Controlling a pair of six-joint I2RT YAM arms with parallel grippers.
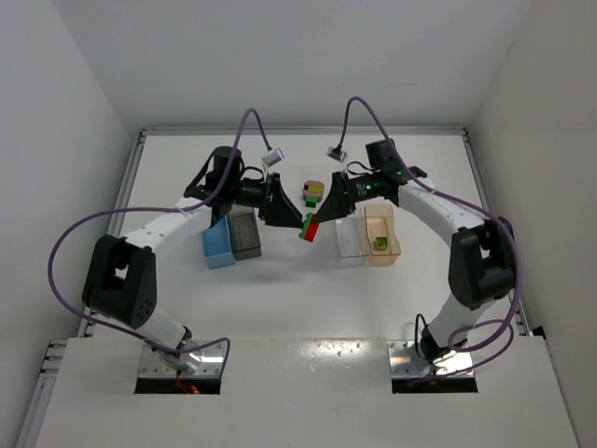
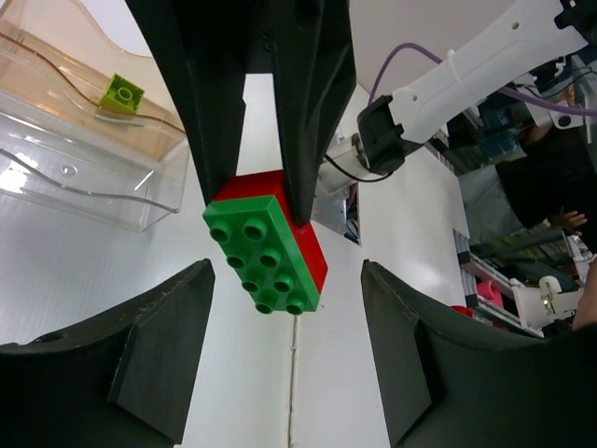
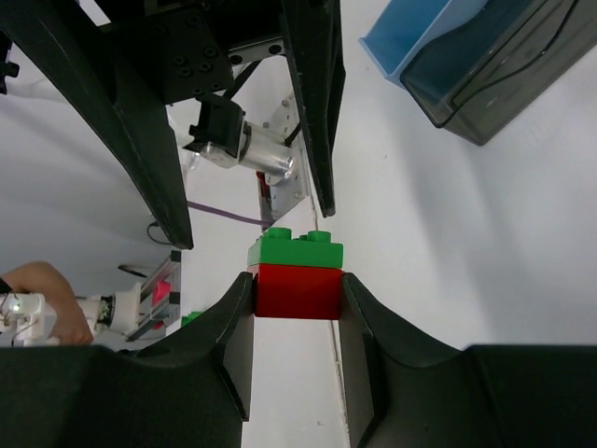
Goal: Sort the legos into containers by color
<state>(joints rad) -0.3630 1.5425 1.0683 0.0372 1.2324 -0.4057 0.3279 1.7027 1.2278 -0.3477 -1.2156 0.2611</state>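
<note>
Left of the middle of the bench (image 1: 298,299) the leftmost container (image 1: 219,247) touches the second container (image 1: 246,233), right of it the third container (image 1: 352,241) touches the rightmost container (image 1: 384,222), which holds one brick (image 1: 381,245); stacked bricks (image 1: 310,227) hang between, loose bricks (image 1: 314,192) behind them.

- Top camera sits high, above and behind the arms, looking down across the whole counter (image 1: 280,299). The arm bases run along the bottom edge, so it's the wide, distant view.
- Left wrist camera sits tight behind the left hand (image 2: 284,308), its own fingers in the lower corners. It faces the right hand (image 2: 264,182) at close range, with the tan bin (image 2: 56,65) and clear bin (image 2: 84,187) upper left.
- Right wrist camera looks the opposite way, just as close, with the blue bin (image 3: 401,42) and grey bin (image 3: 504,75) upper right.
- All three views share the brick stack (image 1: 309,228) near centre frame.
</note>
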